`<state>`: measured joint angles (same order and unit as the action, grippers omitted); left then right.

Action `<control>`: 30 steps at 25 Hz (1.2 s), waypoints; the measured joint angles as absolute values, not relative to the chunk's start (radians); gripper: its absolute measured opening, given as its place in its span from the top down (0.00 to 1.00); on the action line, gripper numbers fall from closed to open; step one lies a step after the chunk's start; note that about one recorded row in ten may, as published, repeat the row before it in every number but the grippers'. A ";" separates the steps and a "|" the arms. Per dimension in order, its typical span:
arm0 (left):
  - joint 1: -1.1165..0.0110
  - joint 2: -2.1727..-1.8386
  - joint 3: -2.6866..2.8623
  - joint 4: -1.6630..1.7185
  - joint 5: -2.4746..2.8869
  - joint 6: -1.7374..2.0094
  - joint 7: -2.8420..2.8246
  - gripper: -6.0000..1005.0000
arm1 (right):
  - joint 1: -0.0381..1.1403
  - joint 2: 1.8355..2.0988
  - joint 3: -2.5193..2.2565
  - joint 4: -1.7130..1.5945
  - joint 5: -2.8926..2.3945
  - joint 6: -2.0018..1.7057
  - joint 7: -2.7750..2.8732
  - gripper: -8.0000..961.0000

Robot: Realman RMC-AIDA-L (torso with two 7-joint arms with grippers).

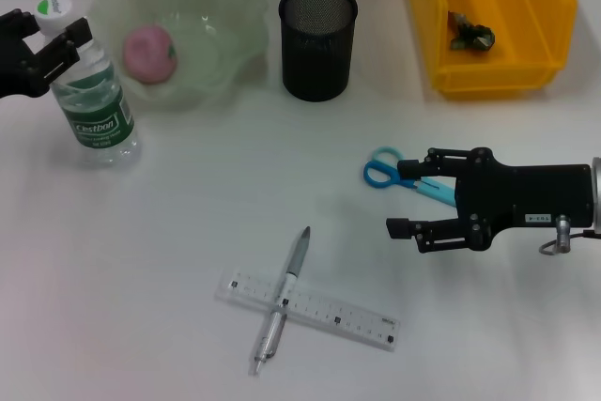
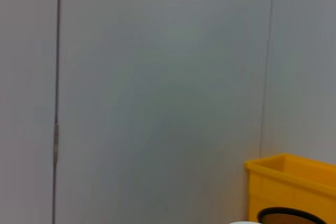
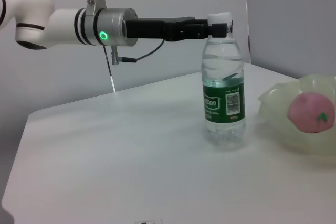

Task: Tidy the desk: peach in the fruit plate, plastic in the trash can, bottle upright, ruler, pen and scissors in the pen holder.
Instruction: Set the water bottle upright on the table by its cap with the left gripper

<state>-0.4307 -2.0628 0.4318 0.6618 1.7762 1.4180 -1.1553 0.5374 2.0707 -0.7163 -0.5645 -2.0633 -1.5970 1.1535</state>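
My right gripper hovers low over the table with its two fingers spread wide and nothing between them. The scissors lie flat on the table at my upper finger, blue handle loops just past its tip and the blades running back beneath it; I cannot tell whether that finger touches them. Beyond my fingertips, well apart, the pen lies crossed over the clear ruler, the two touching where they overlap.

Farther out, off to one side of my right fingers, stands the black mesh pen holder, and beside it the yellow trash can with a small crumpled piece of plastic inside (dark and greenish, hard to make out further).

At the far side, my left gripper is at the neck of the bottle, its fingers closed around it just under the white cap. The bottle stands upright on the table, green label facing my right wrist camera. Just past the bottle sits the pale green fruit plate, and the pink peach rests in it.
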 joint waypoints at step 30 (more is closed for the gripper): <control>-0.459 -2.066 0.430 0.560 1.726 1.342 -1.047 0.46 | 0.535 2.066 -0.716 -0.564 -2.063 -1.597 1.153 0.16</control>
<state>-0.4592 -2.0657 0.4303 0.5597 1.7263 1.3418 -1.0473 0.5347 2.0664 -0.7163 -0.5645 -2.0631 -1.5968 1.1530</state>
